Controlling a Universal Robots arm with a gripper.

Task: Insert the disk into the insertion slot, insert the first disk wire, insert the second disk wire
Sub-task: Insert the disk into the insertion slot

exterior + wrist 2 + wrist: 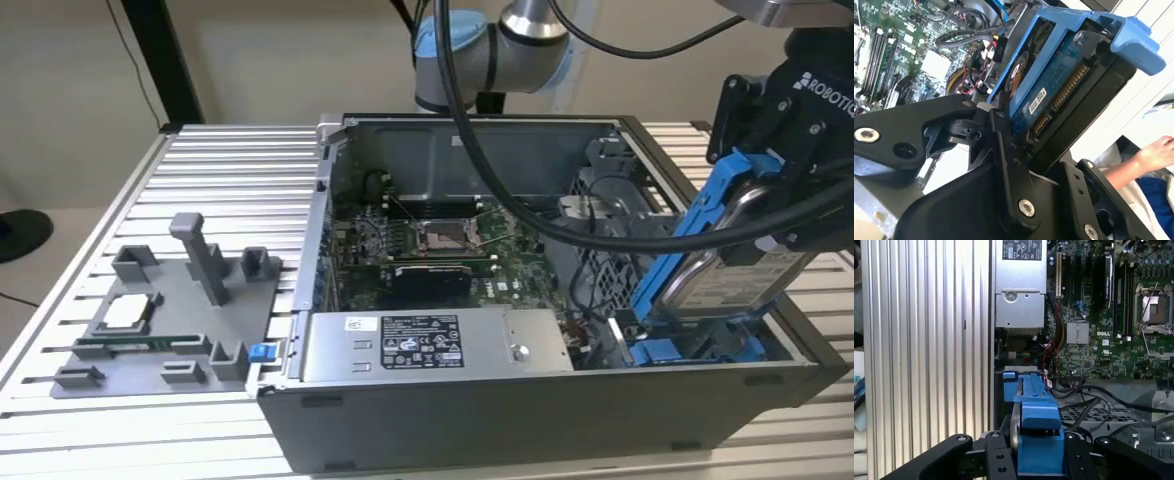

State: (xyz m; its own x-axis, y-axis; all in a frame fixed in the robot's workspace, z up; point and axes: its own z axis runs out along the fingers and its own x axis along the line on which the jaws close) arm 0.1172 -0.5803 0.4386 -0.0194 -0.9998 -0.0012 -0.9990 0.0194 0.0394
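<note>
The disk (727, 270), a silver drive in a bright blue frame, hangs steeply tilted over the case's front corner at the exterior view's right. My gripper (771, 195) is shut on its upper part. The disk's lower end reaches the blue rails of the insertion slot (701, 348); whether they touch I cannot tell. In the first wrist view the disk (1036, 415) shows edge-on between my black fingers (999, 460). The second wrist view shows the disk's circuit-board side (1054, 85) and connector. Dark cables (1089, 392) lie loose beside the bay; which are the disk wires I cannot tell.
The open computer case (534, 410) lies on a slatted metal table (227, 180), with the motherboard (427, 240) and a silver power-supply box (427, 345) inside. A grey fixture (174, 310) sits at the exterior view's left. A person's hand (1154, 152) is beyond the case.
</note>
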